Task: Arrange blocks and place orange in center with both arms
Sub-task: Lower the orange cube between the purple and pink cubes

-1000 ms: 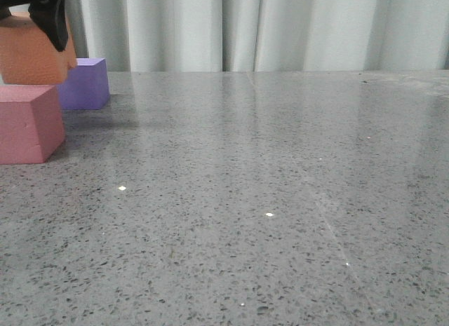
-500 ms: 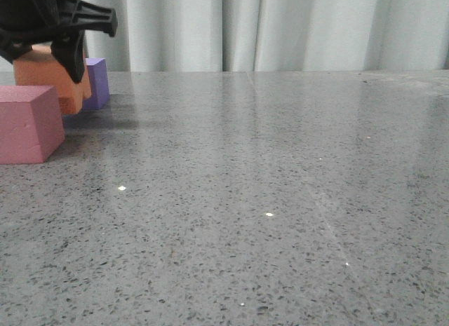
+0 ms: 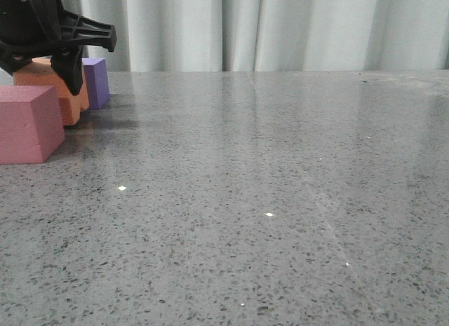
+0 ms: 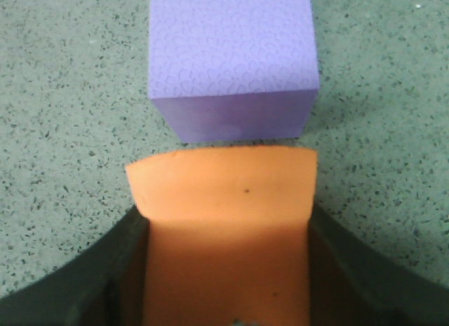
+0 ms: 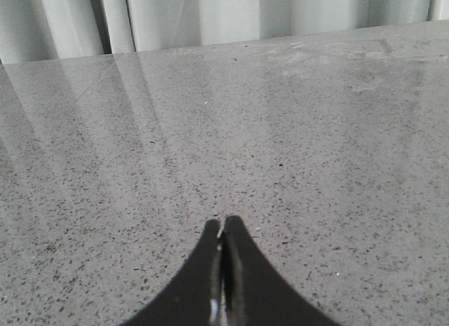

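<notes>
My left gripper (image 3: 49,66) is shut on the orange cube (image 3: 52,94), which sits low at the table's far left, between the pink-red cube (image 3: 28,123) in front and the purple cube (image 3: 96,80) behind. In the left wrist view the orange cube (image 4: 224,221) fills the space between my black fingers (image 4: 91,284), with the purple cube (image 4: 231,59) just beyond it and a narrow gap between them. My right gripper (image 5: 222,231) is shut and empty over bare table; it does not show in the front view.
The grey speckled table (image 3: 266,200) stretches wide to the right of the cubes. Pale curtains (image 3: 280,28) hang behind its far edge.
My left gripper has come down with the orange cube, from above the purple and pink-red cubes to table level between them.
</notes>
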Action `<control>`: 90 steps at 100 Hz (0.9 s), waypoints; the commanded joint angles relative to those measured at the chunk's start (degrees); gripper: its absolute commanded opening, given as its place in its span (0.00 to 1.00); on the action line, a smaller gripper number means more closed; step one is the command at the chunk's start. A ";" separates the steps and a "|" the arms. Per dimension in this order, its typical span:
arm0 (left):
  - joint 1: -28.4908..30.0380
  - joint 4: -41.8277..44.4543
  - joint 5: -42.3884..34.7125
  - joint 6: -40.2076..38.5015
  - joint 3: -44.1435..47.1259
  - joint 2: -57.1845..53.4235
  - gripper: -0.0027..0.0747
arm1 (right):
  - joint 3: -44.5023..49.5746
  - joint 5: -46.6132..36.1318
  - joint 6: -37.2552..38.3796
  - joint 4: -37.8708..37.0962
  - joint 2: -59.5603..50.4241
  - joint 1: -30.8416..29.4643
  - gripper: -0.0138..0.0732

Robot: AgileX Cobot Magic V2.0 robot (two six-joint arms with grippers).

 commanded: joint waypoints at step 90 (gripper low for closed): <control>0.07 -5.98 -1.23 9.00 -1.52 0.44 0.54 | -0.83 -4.81 -0.52 -0.19 -1.50 -0.30 0.08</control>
